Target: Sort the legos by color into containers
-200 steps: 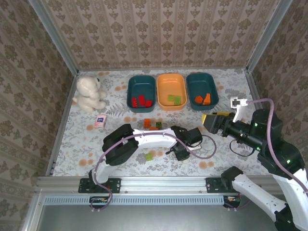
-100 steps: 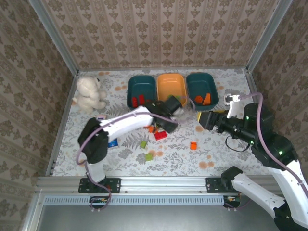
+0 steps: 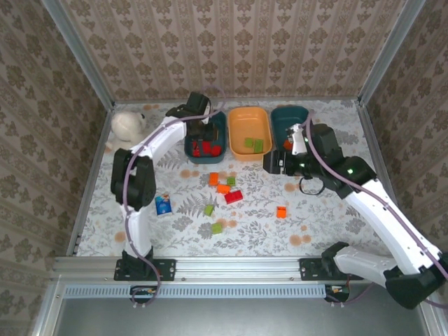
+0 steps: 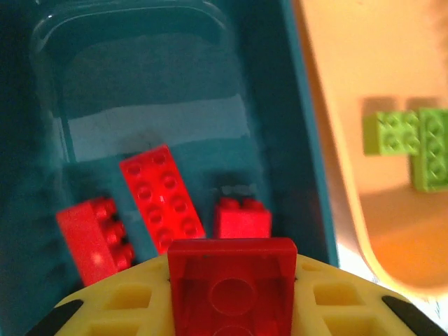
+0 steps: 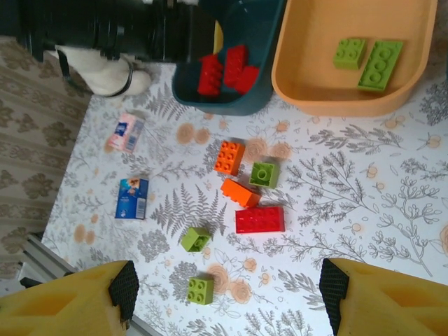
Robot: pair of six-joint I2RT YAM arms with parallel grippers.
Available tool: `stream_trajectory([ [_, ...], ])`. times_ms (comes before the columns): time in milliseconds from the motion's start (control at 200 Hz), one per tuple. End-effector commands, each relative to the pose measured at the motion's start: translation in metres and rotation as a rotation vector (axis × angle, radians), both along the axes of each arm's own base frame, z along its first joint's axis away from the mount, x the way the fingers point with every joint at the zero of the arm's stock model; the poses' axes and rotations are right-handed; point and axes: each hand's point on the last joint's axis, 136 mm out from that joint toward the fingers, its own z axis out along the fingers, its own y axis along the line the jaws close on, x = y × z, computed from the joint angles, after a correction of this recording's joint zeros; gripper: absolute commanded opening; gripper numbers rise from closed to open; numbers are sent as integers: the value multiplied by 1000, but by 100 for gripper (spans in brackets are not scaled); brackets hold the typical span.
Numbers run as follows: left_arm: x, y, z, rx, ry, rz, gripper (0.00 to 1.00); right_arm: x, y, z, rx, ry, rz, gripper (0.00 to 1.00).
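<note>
I am in the middle of dropping off a red piece. My left jaws are clamping a red brick and hanging right over the left teal tub, where three red legos are already lying. Beside it the orange tub is holding two green legos, and the right teal tub is showing a bit of orange inside. My right jaws are standing wide apart with nothing between them, hovering above the counter and looking down on the unsorted pieces: a loose red lego, loose orange legos and loose green legos. I am judging the sort as roughly half done. Next I am needing to part my left jaws so the brick falls inside the tub wall rather than onto its rim, then lift that arm clear. My right jaws are needing to come down squarely over one loose piece, probably an orange one for the tub on their side, without nudging the neighbours lying close by
</note>
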Motion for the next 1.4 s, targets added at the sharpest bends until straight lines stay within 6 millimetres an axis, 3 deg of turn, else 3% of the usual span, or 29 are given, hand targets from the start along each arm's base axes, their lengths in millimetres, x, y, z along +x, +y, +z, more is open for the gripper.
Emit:
stream_trajectory([
  [0,27,-11,-1,-94,12,35,25,12,15,14,28,-44,33,72],
  [105,43,-18,-15,-94,38,37,26,18,19,14,28,-43,29,72],
  [255,50,-20,-39,-85,87,55,25,20,21,11,34,-30,28,72],
  [535,38,-21,-63,-88,159,62,27,22,21,1,23,-12,25,73],
  [810,24,-26,-65,-108,197,62,41,26,23,-13,-30,25,47,73],
  [950,25,-27,-49,-126,168,64,49,26,23,-14,-46,17,56,74],
  [1140,29,-23,-10,-150,103,76,57,25,26,-22,-126,12,90,74],
  [1255,30,-12,21,-180,42,116,58,16,46,-32,-224,-4,179,73],
  [1385,22,10,70,-231,-43,187,59,1,82,-44,-288,-29,297,73],
  [1395,20,12,73,-233,-48,193,59,0,87,-53,-304,-15,311,73],
])
